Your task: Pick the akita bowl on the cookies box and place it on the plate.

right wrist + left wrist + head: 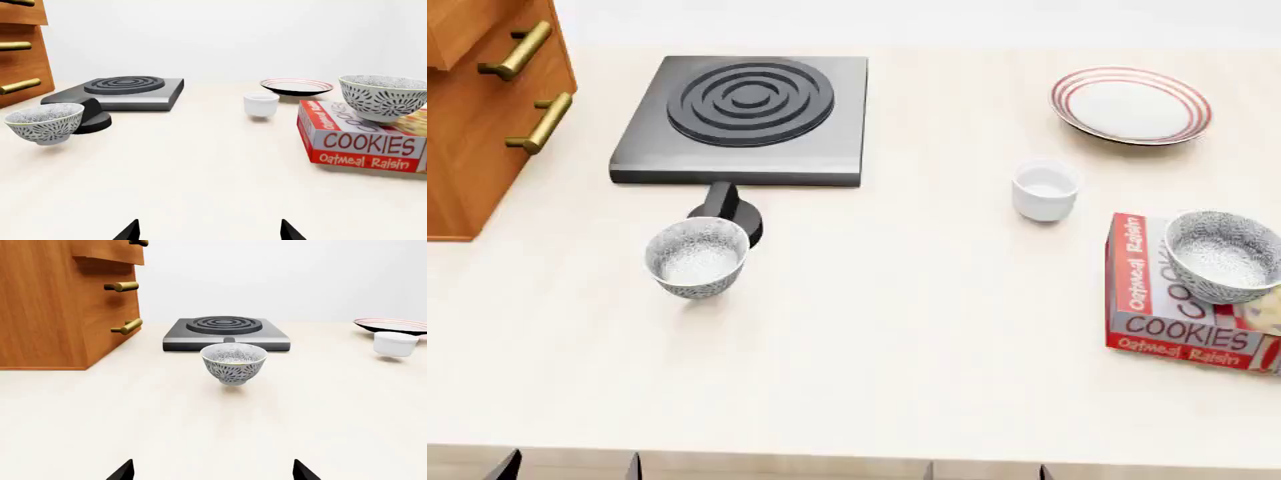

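Note:
The akita bowl [1224, 256] [382, 97], speckled grey and white, stands upright on the red cookies box [1174, 325] [365, 146] at the table's right edge. The plate [1130, 105] [297, 86] [393, 325], white with red rings, lies farther back on the right. My right gripper [210, 231] [988, 472] is open and holds nothing, low at the table's near edge, well short and left of the box. My left gripper [213, 471] [570, 470] is open too, facing a second, identical bowl [233, 362] [698, 257] that sits on the table.
A small white cup [1046, 189] [260, 104] stands between the box and the plate. A black hotplate [745, 118] with its knob [727, 208] sits at back left. Beside it is a wooden drawer cabinet [481, 110] with brass handles.

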`<state>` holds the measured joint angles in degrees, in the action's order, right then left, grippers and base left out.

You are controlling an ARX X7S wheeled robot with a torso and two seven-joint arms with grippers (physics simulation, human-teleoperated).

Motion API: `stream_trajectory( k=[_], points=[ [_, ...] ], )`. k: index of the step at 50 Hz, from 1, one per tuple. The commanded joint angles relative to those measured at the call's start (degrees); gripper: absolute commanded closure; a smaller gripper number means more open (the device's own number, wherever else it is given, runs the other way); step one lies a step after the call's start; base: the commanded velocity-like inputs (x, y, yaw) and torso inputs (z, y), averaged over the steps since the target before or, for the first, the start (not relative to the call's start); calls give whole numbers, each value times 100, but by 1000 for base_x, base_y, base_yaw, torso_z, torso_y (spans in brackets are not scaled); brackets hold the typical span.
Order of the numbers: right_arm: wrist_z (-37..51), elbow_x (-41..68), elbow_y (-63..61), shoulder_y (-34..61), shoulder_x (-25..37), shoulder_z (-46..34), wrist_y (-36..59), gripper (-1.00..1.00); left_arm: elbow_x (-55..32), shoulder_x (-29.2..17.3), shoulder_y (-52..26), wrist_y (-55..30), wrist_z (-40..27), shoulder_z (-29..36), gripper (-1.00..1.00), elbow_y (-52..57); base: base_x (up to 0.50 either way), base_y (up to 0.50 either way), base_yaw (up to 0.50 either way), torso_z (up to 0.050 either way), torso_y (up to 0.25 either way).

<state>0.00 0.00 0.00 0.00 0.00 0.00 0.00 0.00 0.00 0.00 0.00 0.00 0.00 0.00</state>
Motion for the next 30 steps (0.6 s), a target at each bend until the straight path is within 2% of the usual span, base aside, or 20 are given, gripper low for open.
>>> stream_trajectory(
  k=[1, 20, 26, 30],
  points=[
    [155, 32, 55, -19, 84, -131, -208, -100, -72, -101, 18, 54, -70, 133, -100, 3, 0, 0, 0, 0, 0],
    [502, 301, 62, -20, 344, -390, -358, -100, -320, -344, -63, -35, -434, 386, -100, -25, 0, 0, 0, 0, 0],
    [758, 220, -831, -149, 432, -324, -460, -100, -450, -508, -78, -258, -411, 374, -100, 772, 207, 0, 0, 0, 0],
    [889, 285, -1798, -114, 507, -239, 222, -100, -546, -621, -83, -680, -488, 313, -100, 1653, 500, 0, 0, 0, 0]
  ],
)
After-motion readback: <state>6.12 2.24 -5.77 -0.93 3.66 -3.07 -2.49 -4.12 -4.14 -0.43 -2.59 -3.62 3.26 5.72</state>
